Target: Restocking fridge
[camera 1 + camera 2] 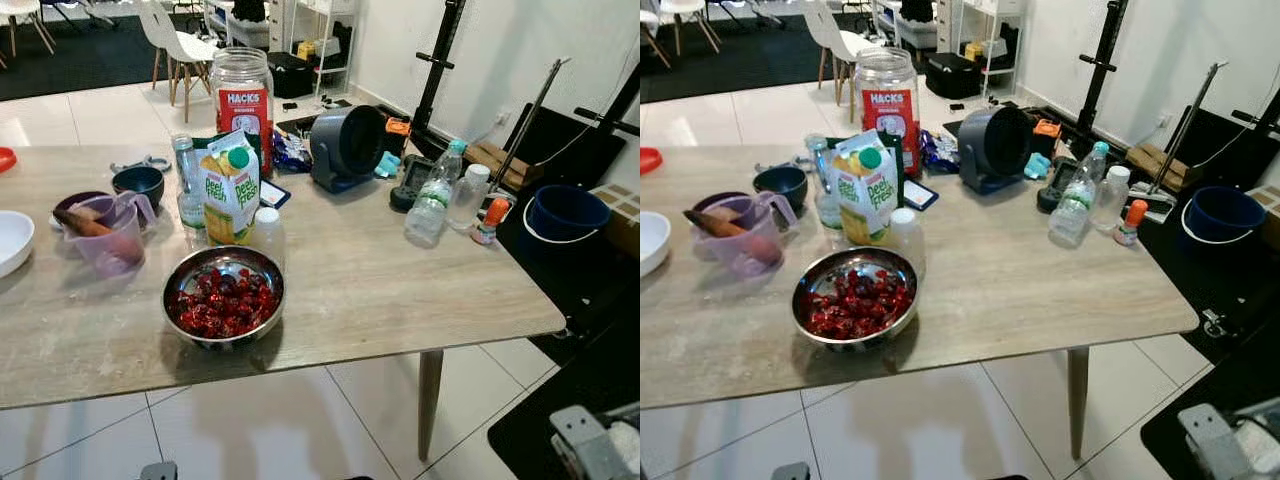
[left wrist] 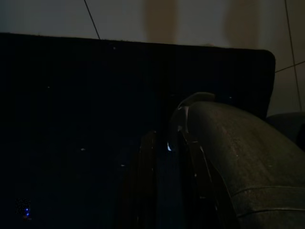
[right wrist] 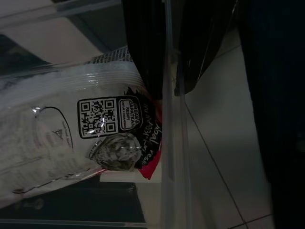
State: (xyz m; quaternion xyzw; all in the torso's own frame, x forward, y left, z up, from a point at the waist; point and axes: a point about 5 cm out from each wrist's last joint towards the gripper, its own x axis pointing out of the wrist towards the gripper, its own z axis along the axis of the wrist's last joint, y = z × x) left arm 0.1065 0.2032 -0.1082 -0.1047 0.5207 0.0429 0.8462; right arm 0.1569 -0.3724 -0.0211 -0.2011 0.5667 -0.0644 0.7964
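A steel bowl of red fruit (image 1: 223, 295) sits near the tabletop's (image 1: 400, 290) front edge, with the juice carton (image 1: 231, 192) just behind it toward the middle. The right gripper (image 3: 164, 52) has its fingers astride the wall of a clear plastic bin holding a packet with a QR code (image 3: 71, 138). The left gripper (image 2: 164, 186) hangs in deep shade; I cannot tell how its fingers stand.

**Readable labels on the table**

Not much to read here tbh. The big clear jar (image 1: 243, 98) at the back has a red label saying "HACKS". The juice carton (image 1: 231, 190) reads "Peel Fresh" in green. In the right wrist view there's a plastic packet (image 3: 71, 138) with a QR code; its small print is too tiny to read.
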